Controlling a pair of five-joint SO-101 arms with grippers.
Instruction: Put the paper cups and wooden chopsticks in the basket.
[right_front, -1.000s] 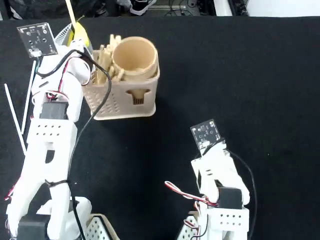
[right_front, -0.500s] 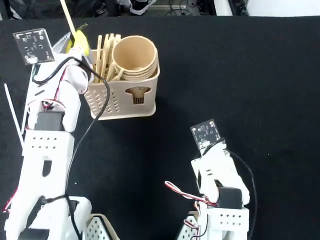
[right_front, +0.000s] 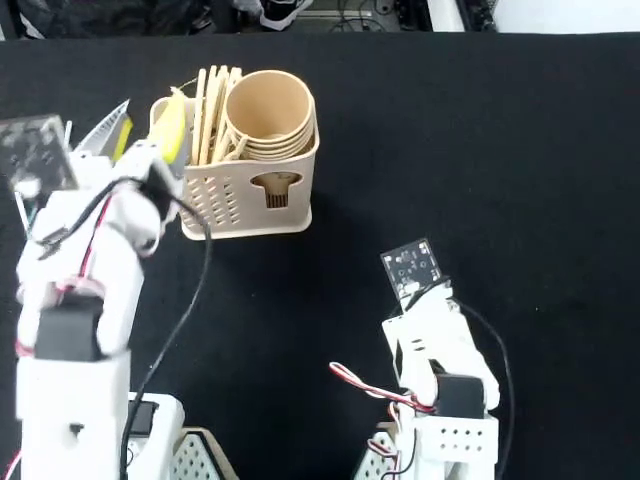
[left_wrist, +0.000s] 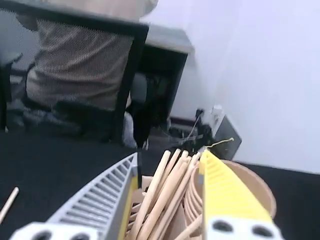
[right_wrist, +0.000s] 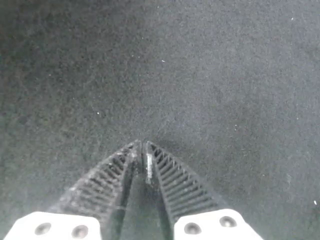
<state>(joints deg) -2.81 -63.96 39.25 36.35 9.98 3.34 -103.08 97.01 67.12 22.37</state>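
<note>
The left claw (right_front: 140, 125) gapes open against the basket (right_front: 245, 205), wooden chopsticks (right_front: 208, 100) and stacked paper cups (right_front: 268, 105) just past its tips. The right claw (right_wrist: 141, 146) is pinched closed, empty, over the black table (right_wrist: 225, 75).

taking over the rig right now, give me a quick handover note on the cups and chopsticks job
Left gripper: open and empty, at the rim of the basket.
Right gripper: shut and empty, over bare table, away from the basket.
Things: the stacked paper cups and a bundle of wooden chopsticks stand in the basket.
Done: the cups are in, and so are most of the chopsticks.
Left: two pale sticks, likely chopsticks, lie on the table outside the basket. Pick them up and add them, then check for any others.
</note>
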